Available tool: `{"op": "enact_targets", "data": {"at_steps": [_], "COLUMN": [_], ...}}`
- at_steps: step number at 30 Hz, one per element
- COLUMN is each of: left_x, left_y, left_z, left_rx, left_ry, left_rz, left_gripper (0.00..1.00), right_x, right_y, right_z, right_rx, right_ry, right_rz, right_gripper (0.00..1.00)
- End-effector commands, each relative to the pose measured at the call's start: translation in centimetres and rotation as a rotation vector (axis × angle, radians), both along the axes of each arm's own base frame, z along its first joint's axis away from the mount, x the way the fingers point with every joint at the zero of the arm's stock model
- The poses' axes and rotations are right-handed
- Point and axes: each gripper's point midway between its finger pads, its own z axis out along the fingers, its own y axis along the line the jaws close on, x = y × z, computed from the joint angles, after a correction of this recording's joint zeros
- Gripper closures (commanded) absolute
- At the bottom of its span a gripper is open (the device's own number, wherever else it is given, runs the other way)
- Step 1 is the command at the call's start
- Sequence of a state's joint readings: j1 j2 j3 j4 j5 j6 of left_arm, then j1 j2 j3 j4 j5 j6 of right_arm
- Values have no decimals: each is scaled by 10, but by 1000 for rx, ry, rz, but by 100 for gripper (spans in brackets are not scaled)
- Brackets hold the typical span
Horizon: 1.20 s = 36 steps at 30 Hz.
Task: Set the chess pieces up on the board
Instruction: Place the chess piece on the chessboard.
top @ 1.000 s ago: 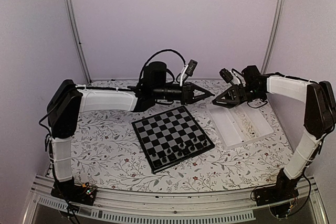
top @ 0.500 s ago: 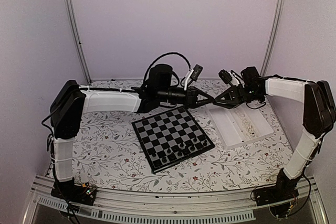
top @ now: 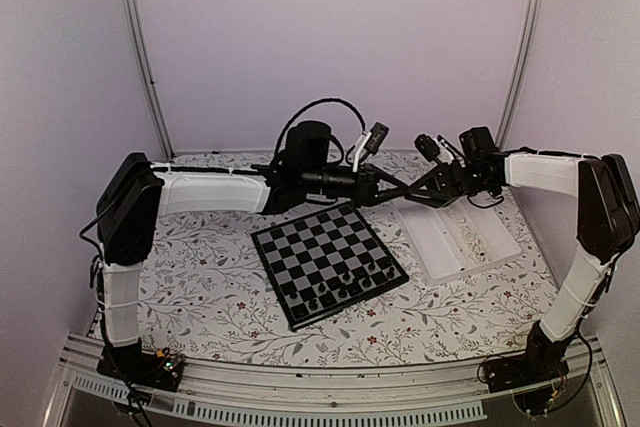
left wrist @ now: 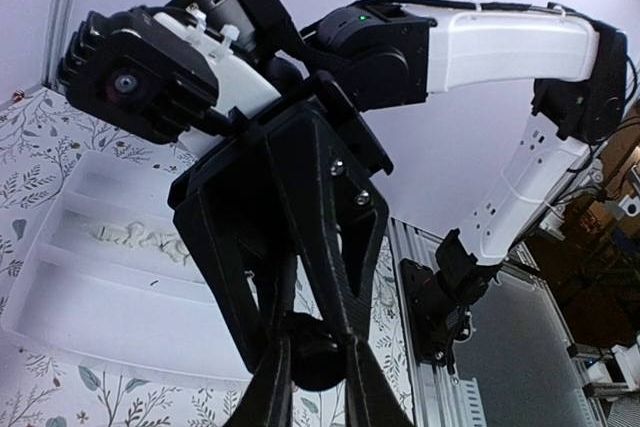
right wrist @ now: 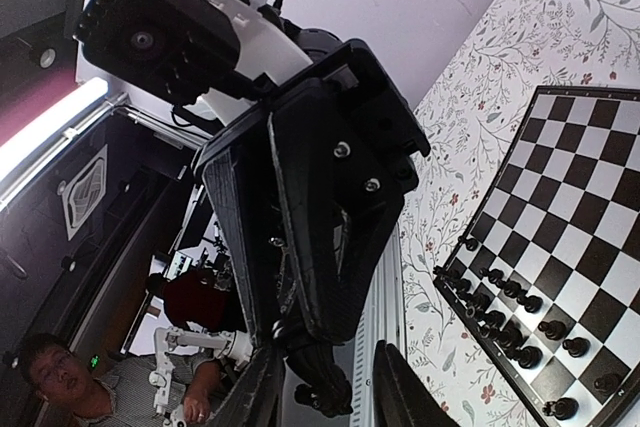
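Observation:
My two grippers meet tip to tip in the air above the gap between the board and the white tray. My left gripper is shut on a black chess piece, whose round base sits between its fingertips. My right gripper is open; its fingers straddle that same piece, with a clear gap on one side. Several black pieces stand on the board's near rows, also seen in the right wrist view. Cream-white pieces lie in the tray.
The board lies turned at an angle on the flowered tablecloth. The tray has long compartments and lies right of the board. Metal frame posts stand at the back corners. The table's front rail runs along the near edge.
The grippers were apart one second ago. The left arm reached right and the right gripper came left, and their tips now overlap around the black piece.

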<state>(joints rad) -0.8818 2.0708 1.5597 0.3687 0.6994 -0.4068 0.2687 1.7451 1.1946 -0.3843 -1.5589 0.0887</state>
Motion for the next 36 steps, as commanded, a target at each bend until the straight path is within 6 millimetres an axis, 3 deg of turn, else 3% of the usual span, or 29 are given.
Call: {"op": "enact_targets", "data": {"at_steps": [1,10,14,18,23,24,30,36], "left_x": [-11,-11,-7,-3,4,6,33,71], "left_y": [-9,-9,-6,5,34,42,89,138], "left_z": [-4,-7,-6,11,37,42,62,76], "left_rx": [13,18,35,60,134,150,265,308], "left_ry": [-20,-21,-32,-103,-201,-217,-277,-324], "left_rz": [-33,-35,-3,59,138,155,298,488], "left_gripper": [86,87,71,63,57,57,57,57], "right_x": [-15,-10,-6,-2,13,18,29,15], "right_y": [-4,-9,-9,-8,-7,-4,4,18], "right_z": [24,19,16,13,8,5,-33,-64], "right_rx": [106,93,78,55,-73,-118,-360,-578], "right_ry": [5,21,5,-35,-72,-191,-388,-560], "right_rz": [95,84,60,21,-85,-100,-111,-65], "right_gripper": [66,90,94,95,96,96,98,99]}}
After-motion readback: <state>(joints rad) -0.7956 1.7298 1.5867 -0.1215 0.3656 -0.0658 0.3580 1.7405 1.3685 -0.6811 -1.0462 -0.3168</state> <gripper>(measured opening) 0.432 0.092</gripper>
